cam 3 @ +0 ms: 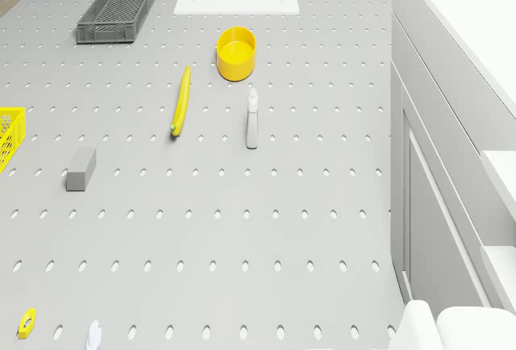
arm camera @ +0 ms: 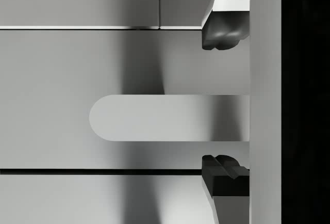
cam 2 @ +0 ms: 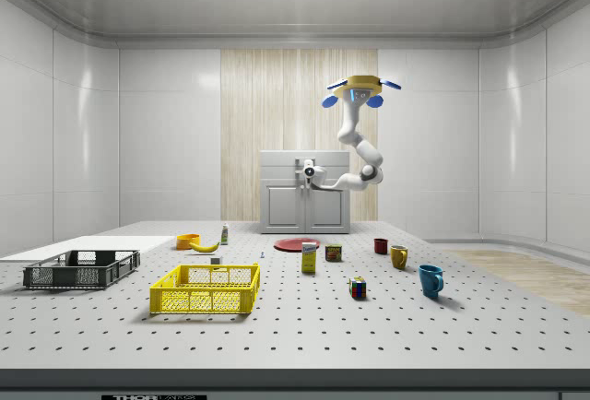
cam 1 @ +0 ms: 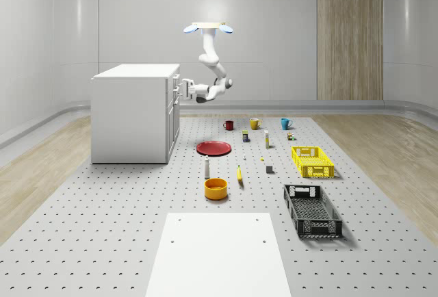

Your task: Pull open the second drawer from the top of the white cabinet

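The white cabinet (cam 1: pixel 130 115) stands at the whole-scene view's left, and its drawers face the objects on the floor. The drone (cam 1: pixel 208 29) hovers in the air beside the cabinet's drawer side, higher than its top. Its arm bends down and reaches level toward the upper drawers. My gripper (cam 1: pixel 182 89) is at the drawer front (arm camera: pixel 77 69), open. In the wrist view the rounded handle (arm camera: pixel 154 118) lies between the two dark fingertips (arm camera: pixel 221 33), with a gap on each side. The side view shows the gripper (cam 2: pixel 309 172) against the cabinet (cam 2: pixel 304 211).
On the perforated floor in front of the cabinet lie a red plate (cam 1: pixel 213 148), a white bottle (cam 3: pixel 252 118), a banana (cam 3: pixel 182 100) and a yellow bowl (cam 3: pixel 235 52). Mugs (cam 1: pixel 254 124), a yellow crate (cam 1: pixel 312 161) and a black crate (cam 1: pixel 312 209) sit further right.
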